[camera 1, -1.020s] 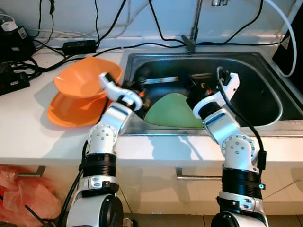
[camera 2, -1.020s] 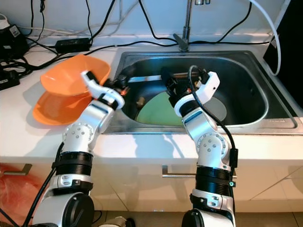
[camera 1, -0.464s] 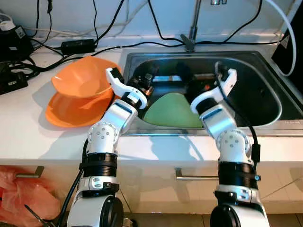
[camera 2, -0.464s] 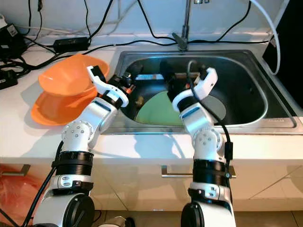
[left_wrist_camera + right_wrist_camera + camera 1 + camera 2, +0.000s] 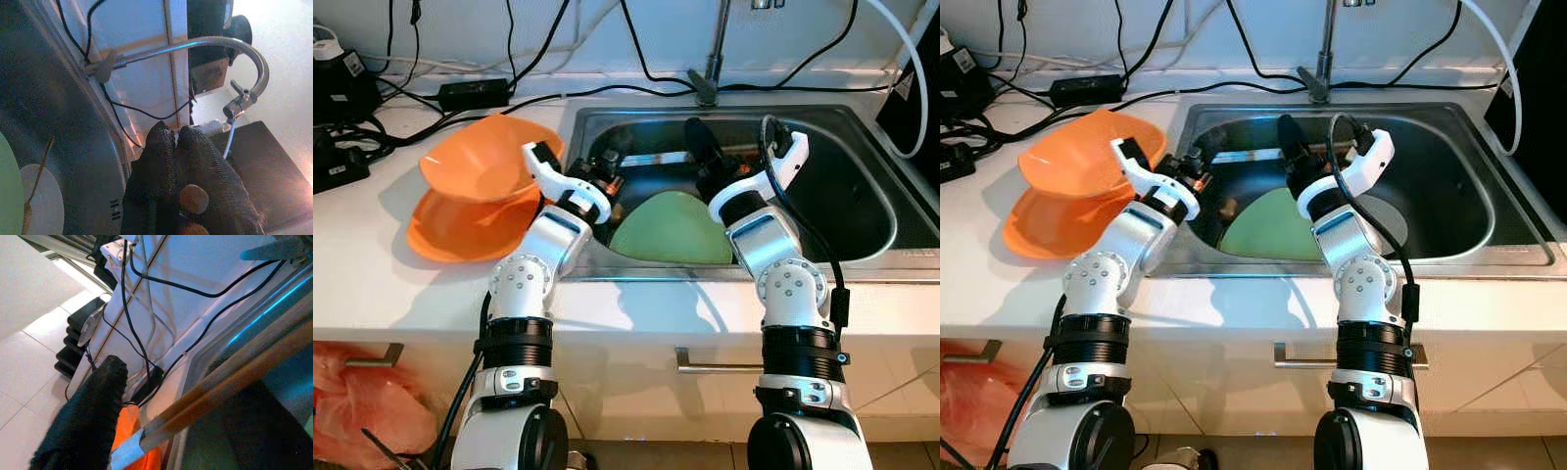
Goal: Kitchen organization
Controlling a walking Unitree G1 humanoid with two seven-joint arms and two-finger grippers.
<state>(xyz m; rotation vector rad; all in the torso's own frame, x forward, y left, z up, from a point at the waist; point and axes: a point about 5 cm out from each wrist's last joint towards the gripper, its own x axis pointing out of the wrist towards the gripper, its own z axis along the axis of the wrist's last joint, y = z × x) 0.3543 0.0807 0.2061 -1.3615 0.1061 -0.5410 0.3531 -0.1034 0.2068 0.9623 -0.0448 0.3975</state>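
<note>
Sink (image 5: 862,245) work under way: both arms reach over its front edge. Green plate (image 5: 672,231) lies tilted in the basin near the front wall, with a pale disc (image 5: 1383,220) beside it. Two orange bowls (image 5: 475,196) sit stacked on the counter, touching the sink's left rim. Left gripper (image 5: 176,147) hovers above the basin's left side, fingers pressed together, the ends of wooden sticks held between them. Right gripper (image 5: 698,152) sits above the plate's far edge; whether it is spread, cannot tell. The sticks cross its wrist view. Judged step: lining up the right gripper on the sticks. Next calls for pinching them with it.
</note>
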